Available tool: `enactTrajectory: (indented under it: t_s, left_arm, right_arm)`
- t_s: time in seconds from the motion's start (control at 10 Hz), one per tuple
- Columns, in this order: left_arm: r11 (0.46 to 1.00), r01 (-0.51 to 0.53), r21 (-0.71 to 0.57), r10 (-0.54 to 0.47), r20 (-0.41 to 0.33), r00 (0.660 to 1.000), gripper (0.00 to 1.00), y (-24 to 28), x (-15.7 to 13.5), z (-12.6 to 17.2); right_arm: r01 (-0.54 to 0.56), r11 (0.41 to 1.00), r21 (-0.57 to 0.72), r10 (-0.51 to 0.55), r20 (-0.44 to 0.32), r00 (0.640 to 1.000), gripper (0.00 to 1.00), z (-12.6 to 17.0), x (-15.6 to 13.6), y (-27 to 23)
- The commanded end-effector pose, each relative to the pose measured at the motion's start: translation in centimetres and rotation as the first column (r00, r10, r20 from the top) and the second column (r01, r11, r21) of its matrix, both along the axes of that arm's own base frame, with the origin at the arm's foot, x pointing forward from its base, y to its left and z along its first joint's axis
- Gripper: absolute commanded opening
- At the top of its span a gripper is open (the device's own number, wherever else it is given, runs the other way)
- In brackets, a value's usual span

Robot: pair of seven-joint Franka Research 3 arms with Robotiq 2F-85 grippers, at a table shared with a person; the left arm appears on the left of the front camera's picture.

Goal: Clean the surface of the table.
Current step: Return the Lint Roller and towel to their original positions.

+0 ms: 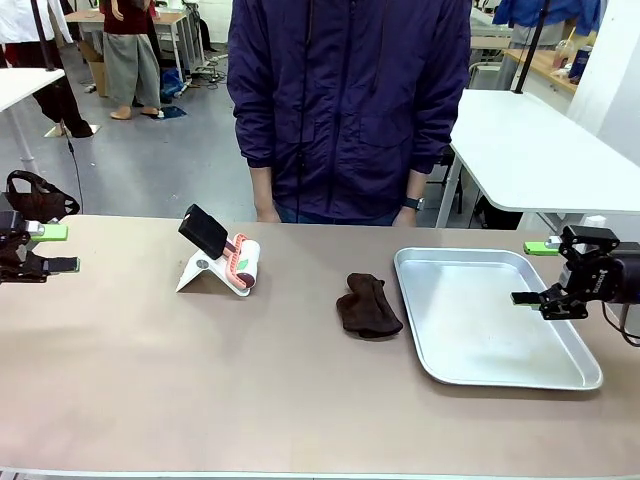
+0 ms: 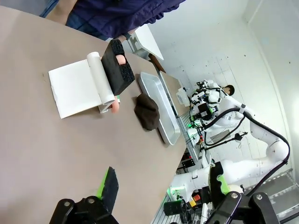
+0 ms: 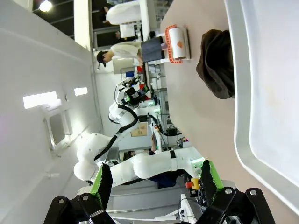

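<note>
Brown cloth on table beside metal tray.

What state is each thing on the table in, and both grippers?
Table: mostly bare, not yet wiped.
Brown cloth: crumpled, lying beside the tray, untouched.
Metal tray: flat, nothing in it.
Paper roll: on its white stand, partly unrolled.
Left gripper: open, holding nothing.
Right gripper: open, holding nothing, over the tray's edge.

You see a matte brownish-taupe tabletop with a thin pale edge. On it are a dark brown cloth, a shiny silver tray, and a white stand bearing a black block. The person's jacket is dark navy.
</note>
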State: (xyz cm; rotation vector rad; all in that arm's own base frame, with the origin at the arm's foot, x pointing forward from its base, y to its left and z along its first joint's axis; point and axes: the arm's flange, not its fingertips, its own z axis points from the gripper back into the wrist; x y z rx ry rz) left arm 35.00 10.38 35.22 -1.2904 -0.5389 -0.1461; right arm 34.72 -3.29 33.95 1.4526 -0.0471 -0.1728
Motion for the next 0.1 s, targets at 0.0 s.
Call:
enactTrajectory:
  t_s: [0.0]
  left_arm:
    - [1.0, 0.014, 0.002, -0.014, 0.012, 1.0, 1.0, 0.07, -0.24, 0.2]
  right_arm:
    - [-0.002, 1.0, 0.006, 0.002, 0.006, 1.0, 1.0, 0.47, -0.08, -0.02]
